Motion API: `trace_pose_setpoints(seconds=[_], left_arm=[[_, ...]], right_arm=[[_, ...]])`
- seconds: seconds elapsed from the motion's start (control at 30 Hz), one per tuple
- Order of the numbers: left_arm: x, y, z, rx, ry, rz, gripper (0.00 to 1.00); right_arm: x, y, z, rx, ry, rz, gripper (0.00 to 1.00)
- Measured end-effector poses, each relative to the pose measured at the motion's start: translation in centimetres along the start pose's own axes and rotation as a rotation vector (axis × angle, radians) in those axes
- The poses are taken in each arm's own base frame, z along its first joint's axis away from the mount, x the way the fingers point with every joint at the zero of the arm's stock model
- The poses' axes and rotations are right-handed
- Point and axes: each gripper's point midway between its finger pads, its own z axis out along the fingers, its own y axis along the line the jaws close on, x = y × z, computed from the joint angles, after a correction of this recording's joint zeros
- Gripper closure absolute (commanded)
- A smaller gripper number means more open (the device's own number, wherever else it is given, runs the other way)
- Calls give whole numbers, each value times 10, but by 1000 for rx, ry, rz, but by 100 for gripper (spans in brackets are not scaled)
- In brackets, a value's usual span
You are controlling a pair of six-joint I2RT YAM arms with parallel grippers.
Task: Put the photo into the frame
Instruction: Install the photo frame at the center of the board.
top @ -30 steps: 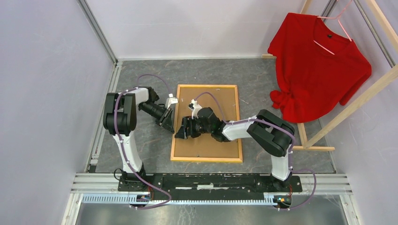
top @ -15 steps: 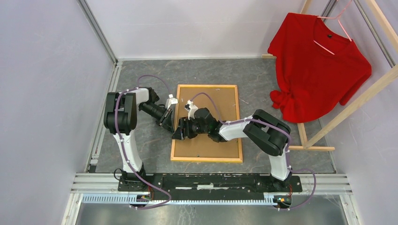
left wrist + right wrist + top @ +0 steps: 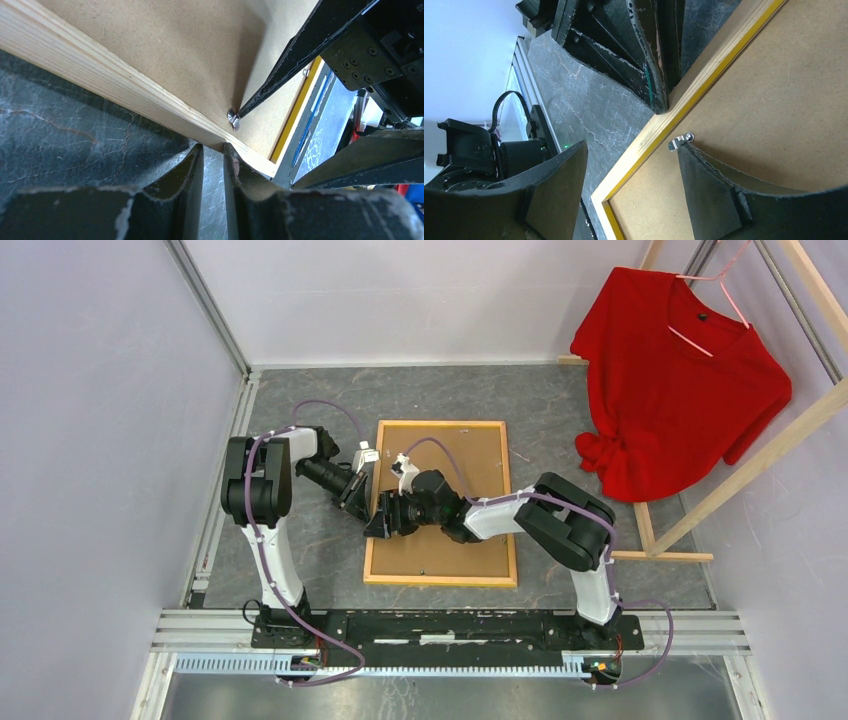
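The frame [image 3: 441, 579] lies face down, light wood up, a yellow lip [image 3: 649, 165] inside its rim. A brown fibreboard backing panel [image 3: 455, 545] fills it. The photo is hidden. My left gripper [image 3: 213, 147] is shut to a narrow slit with nothing between its fingers. Its tips touch the outer side of the frame's left rail [image 3: 100, 75]. My right gripper [image 3: 633, 146] is open and straddles that rail. One of its fingers [image 3: 714, 185] rests on the backing at a small metal tab [image 3: 681, 140]; the other stands over the table outside the frame.
A red shirt [image 3: 680, 380] hangs on a wooden rack [image 3: 740, 470] at the right. Grey walls close in the left and back. An aluminium rail [image 3: 450, 625] with the arm bases runs along the near edge. The two grippers [image 3: 375, 512] are nearly touching.
My right gripper has shifted slightly left at the frame's left rail. My left gripper has narrowed a little and stayed at the rail.
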Motion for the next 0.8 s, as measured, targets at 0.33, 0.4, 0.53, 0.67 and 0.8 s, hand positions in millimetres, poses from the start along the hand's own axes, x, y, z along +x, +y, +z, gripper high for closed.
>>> trace_pose_setpoints(seconds=[0.33,0.4,0.53,0.67,0.8], left_arm=[[0,0,0,-1,2,-2,73],[0,0,0,-1,3,-3,73],[0,0,0,-2,3,-3,73],[0,0,1,-2,4,-3,73],[0,0,0,-3,5,-3,72]], right_arm=[[-3,1,6,-5,-2,7,27],[-3,1,8,-6,-1,7,28],[-3,0,8,-4,2,10,27],[-3,0,8,-4,2,9,27],[-7,-1,5,-3,-5,10,23]])
